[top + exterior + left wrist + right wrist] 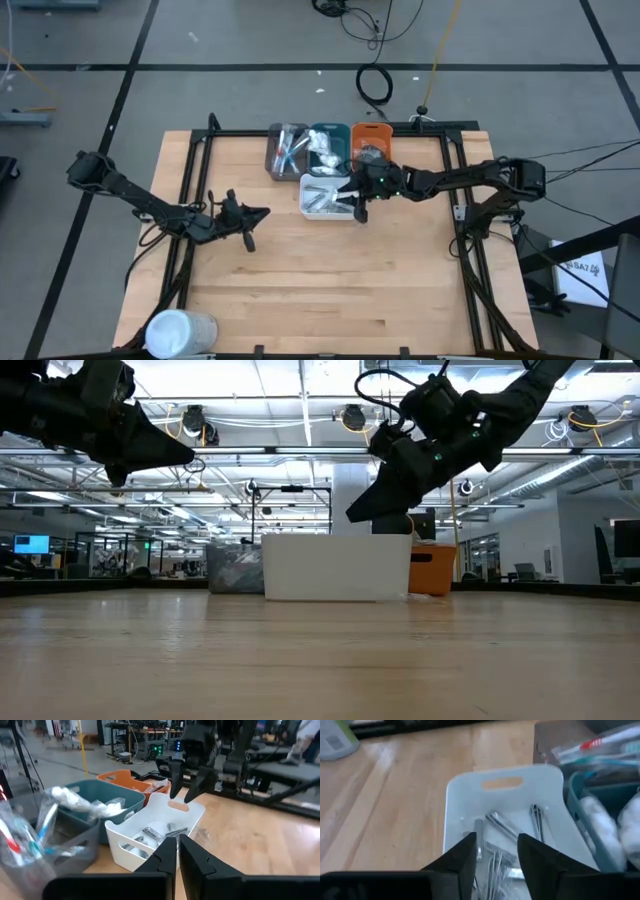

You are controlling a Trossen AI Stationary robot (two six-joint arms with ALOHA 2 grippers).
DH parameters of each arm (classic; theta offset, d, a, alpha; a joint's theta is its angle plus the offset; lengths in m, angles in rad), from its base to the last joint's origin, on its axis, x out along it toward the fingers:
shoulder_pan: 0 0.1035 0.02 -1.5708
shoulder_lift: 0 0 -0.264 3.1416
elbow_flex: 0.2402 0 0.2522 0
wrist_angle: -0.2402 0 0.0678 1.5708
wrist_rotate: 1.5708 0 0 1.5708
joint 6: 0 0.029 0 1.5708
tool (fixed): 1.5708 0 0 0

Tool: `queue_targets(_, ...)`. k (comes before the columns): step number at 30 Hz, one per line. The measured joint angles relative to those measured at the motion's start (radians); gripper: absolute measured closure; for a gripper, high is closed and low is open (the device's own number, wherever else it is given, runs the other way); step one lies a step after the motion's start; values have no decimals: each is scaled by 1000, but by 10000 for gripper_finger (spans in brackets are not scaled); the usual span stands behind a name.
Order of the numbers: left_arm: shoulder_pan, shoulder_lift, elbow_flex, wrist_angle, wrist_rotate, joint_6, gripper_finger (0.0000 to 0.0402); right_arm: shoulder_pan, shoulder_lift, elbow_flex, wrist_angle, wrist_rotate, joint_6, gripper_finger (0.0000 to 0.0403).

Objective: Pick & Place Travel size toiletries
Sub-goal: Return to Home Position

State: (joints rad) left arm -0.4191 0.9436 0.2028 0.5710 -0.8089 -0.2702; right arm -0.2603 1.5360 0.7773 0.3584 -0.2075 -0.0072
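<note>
Right gripper (358, 198) is hovering over the white bin's (304, 198) right edge, fingers partly open, gripping nothing. Silver nail cutters (502, 825) are lying inside that bin. Grey tray (271, 165) with wrapped toothbrushes (290, 148), teal tray (330, 128) and orange tray (370, 130) are crowding right behind it. Left gripper (178, 842) is hanging over bare table (330, 290) off to the left, fingers pinched nearly together, empty. White cylinder (180, 332) is sitting way off at the near-left corner.

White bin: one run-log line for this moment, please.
right gripper open above white bin | silver nail cutters inside | left gripper shut, left of bin
</note>
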Motion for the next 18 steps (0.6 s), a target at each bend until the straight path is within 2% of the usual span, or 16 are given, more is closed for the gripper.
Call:
queue_targets(5,-7,-34,0,7,-6,131,399,0,-151,0,-88,-6,70,242)
queue_targets(9,-46,-151,1,-19,-85,222,395,-9,-393,0,-396,-7,-47,237)
queue_targets(11,-74,-235,1,-94,-160,239,388,-8,-523,-16,-513,-1,-84,238)
queue_targets(15,-118,-430,1,-350,-288,154,381,0,-795,-134,-494,19,-40,242)
queue_targets(18,-127,-562,1,-536,-295,63,386,14,-980,-238,-485,160,-13,242)
